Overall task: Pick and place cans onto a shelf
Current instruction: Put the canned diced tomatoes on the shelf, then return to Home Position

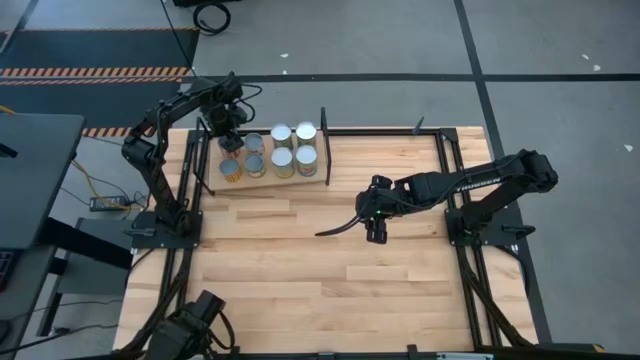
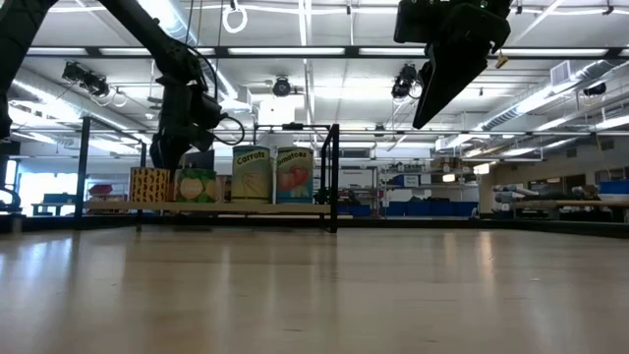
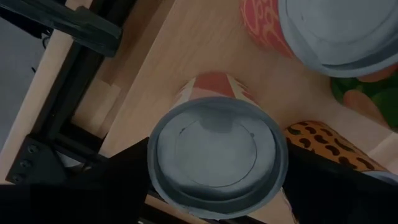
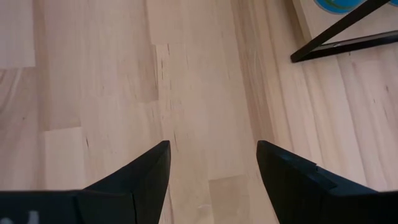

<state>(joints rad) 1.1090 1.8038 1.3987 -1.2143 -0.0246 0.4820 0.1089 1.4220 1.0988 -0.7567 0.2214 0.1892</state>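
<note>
The cans [image 1: 268, 154] stand grouped on the shelf [image 1: 262, 181], which sits at the far left part of the desk [image 1: 320, 270], bounded by thin black rods with a black upright divider [image 1: 324, 146] on the side nearest the desk's middle. From above, silver tops show in rows beside the divider, with more cans toward the shelf's left end, partly under the left arm. From desk level the cans stand upright side by side on the plank, two tall ones with a yellow label [image 2: 252, 175] and a tomato label [image 2: 294, 175] just beside the divider, and shorter ones further along.

The left tool [image 1: 229, 131] is over the far left corner of the shelf. Its wrist camera looks straight down on the silver top of one can [image 3: 216, 155], which sits between the two dark fingers [image 3: 93, 186]; the fingers lie close on both sides of it, but whether they press on it cannot be told. Two other cans stand near it, one with a red patterned label [image 3: 264, 25] and one with an orange spotted label [image 3: 326, 146].

The right tool [image 1: 376, 227] hangs above bare wood near the desk's middle, well apart from the shelf, its fingers [image 4: 146, 171] spread wide and holding nothing.
</note>
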